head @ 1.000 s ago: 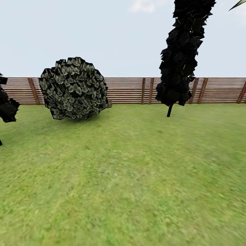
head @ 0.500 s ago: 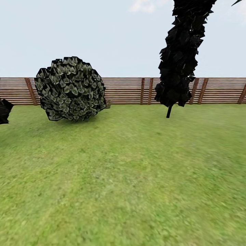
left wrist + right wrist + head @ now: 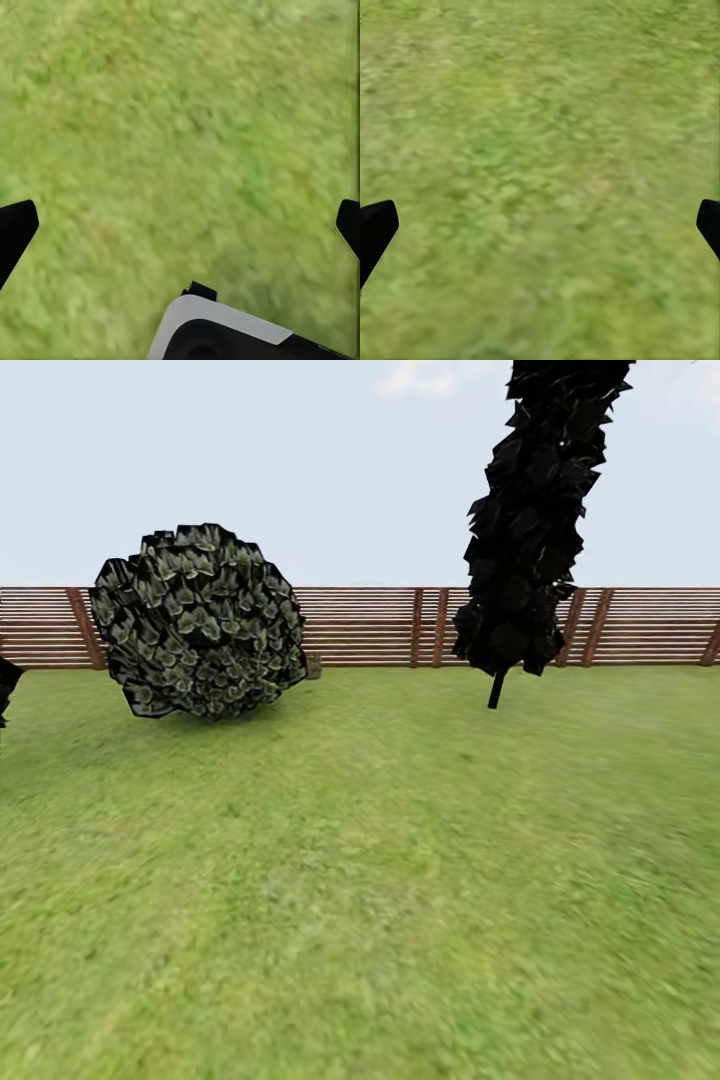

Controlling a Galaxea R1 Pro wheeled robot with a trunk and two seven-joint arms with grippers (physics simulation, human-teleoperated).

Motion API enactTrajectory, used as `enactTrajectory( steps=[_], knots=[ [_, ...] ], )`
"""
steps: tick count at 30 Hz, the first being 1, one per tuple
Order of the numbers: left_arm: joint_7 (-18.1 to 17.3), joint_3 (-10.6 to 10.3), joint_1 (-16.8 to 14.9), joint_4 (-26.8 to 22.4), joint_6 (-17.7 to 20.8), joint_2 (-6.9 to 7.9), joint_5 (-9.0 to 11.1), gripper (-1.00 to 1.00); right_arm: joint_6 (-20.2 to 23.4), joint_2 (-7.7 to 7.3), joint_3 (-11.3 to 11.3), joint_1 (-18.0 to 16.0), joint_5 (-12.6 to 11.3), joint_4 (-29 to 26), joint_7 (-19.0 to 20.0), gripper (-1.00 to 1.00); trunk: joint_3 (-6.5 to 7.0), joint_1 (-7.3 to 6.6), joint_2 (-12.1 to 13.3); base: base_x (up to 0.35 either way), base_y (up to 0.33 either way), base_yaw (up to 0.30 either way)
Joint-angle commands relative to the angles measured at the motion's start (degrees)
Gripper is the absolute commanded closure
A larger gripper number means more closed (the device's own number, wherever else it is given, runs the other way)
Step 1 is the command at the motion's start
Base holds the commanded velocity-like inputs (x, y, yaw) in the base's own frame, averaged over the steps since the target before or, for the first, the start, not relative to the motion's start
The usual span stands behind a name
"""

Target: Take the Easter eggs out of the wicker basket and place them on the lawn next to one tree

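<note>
Our left gripper (image 3: 180,225) is spread wide, its two dark fingertips (image 3: 15,229) at the far edges of the left wrist frame with nothing between them but grass. The right gripper (image 3: 540,225) is likewise released and empty over bare lawn (image 3: 540,150).

In the head view, the lawn (image 3: 380,880) fills the lower half of the frame and runs back to a brown slatted fence (image 3: 370,625) across the middle. A round grey-green bush (image 3: 200,622) sits at centre left against the fence, and a dark, narrow conifer (image 3: 530,530) rises at upper right on a thin stem. A scrap of dark foliage (image 3: 6,685) cuts the left edge.

The basket shows in part, small and brown, at the right edge of the bush, but the eggs and a smooth-trunked tree appear nowhere here, so we judge the step in hand to be an approach to the basket. To do it well, we should drive the base slowly and steadily towards it until the brown woven rim shows clearly. We should not take the conifer for our tree. Both arms are best kept tucked and their grippers released, ready for the first egg.
</note>
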Motion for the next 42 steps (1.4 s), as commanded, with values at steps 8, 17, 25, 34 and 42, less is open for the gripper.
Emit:
enactTrajectory(
  steps=[8, 17, 25, 34, 42],
  knots=[
    [0.4, -0.4, 0.0, -0.1, -0.1, 0.02, 0.0, -1.0, -1.2, 0.05, -0.1, 0.0, 0.1, 0.0, -0.1, -1.0, -0.1, 0.06, -0.1, 0.318, -0.148, 0.117],
    [0.4, -0.4, 0.0, -0.1, -0.1, 0.02, 0.0, -1.0, -1.2, 0.06, -0.1, 0.0, 0.1, 0.0, -0.1, -1.0, -0.1, 0.06, -0.1, 0.294, -0.209, 0.007],
    [0.4, -0.4, 0.0, -0.1, -0.1, 0.02, 0.0, -1.0, -1.2, 0.0, -0.1, 0.0, 0.1, 0.2, -0.1, -1.0, -0.26, 0.06, -0.1, 0.275, -0.23, 0.0],
    [0.4, -0.4, 0.0, 0.0, -0.1, 0.02, 0.0, -1.0, -1.2, 0.13, -0.1, 0.0, 0.2, 0.2, 0.0, -1.0, -0.54, 0.06, -0.1, 0.274, -0.231, 0.0],
    [0.4, -0.4, 0.0, 0.0, -0.1, 0.02, 0.0, -1.0, -0.9, 0.14, 1.2, 0.0, 0.1, 0.2, -0.1, -1.0, -0.72, 0.06, -0.1, 0.273, -0.231, 0.042]
  ],
)
